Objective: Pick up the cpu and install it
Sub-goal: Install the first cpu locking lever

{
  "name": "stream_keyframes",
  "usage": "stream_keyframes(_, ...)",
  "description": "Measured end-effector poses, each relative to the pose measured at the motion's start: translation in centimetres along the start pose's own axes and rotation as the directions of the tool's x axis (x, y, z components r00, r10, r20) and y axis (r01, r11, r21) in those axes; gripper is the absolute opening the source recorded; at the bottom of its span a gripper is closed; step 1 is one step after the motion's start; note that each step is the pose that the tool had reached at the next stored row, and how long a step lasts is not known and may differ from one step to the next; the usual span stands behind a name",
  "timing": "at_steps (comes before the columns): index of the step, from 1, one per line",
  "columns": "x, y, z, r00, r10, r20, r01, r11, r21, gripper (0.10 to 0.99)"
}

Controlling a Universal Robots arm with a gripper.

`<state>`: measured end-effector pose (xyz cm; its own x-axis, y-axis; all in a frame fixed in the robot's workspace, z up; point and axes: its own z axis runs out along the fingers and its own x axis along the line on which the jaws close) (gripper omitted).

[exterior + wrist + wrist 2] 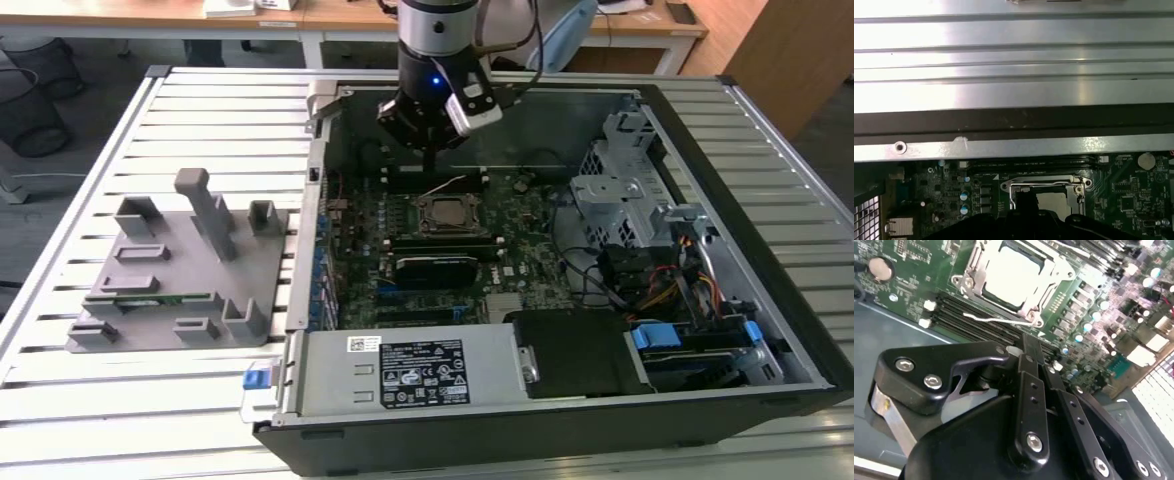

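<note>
Exterior view first: a slatted metal tabletop (200, 110) carries an open computer case (787, 330) and, on the exterior view's left, a grey plastic fixture (174, 270). Inside the case lies the green motherboard (521, 240), and the arm hangs over its far edge. The cpu (1013, 276) is not held. In both wrist views it sits as a pale square inside the metal-framed socket (970, 271), with a thin wire lever (989, 319) lying loose just beside the frame. The hand (1028, 342) is just beside the socket on that lever's side, clenched, its fingers pressed together on nothing I can see. To my eye, doing this step well means checking that the chip lies flat and square in its seat, with no corner riding on the frame. No force should go onto it while the lever is loose. As for writing, a large label (424, 372) and a small white sticker (363, 343) sit on the metal box at the near side of the case, but I cannot make out their print.
</note>
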<state>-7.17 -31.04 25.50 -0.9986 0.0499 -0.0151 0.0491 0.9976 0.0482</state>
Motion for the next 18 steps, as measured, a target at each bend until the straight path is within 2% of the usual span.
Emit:
stream_keyframes(2,-0.02,-0.02,0.05,1.0,0.001,-0.0015,-0.001,0.9996,-0.029,0.106)
stream_keyframes(3,-0.04,-0.07,0.11,1.0,0.001,-0.0019,-0.001,0.9993,-0.037,0.106)
stream_keyframes(10,-0.38,-0.09,0.55,0.9993,-0.037,-0.0037,0.037,0.9986,-0.038,0.106)
stream_keyframes(18,-0.88,-0.1,1.29,0.9993,-0.037,-0.0036,0.037,0.9986,-0.037,0.106)
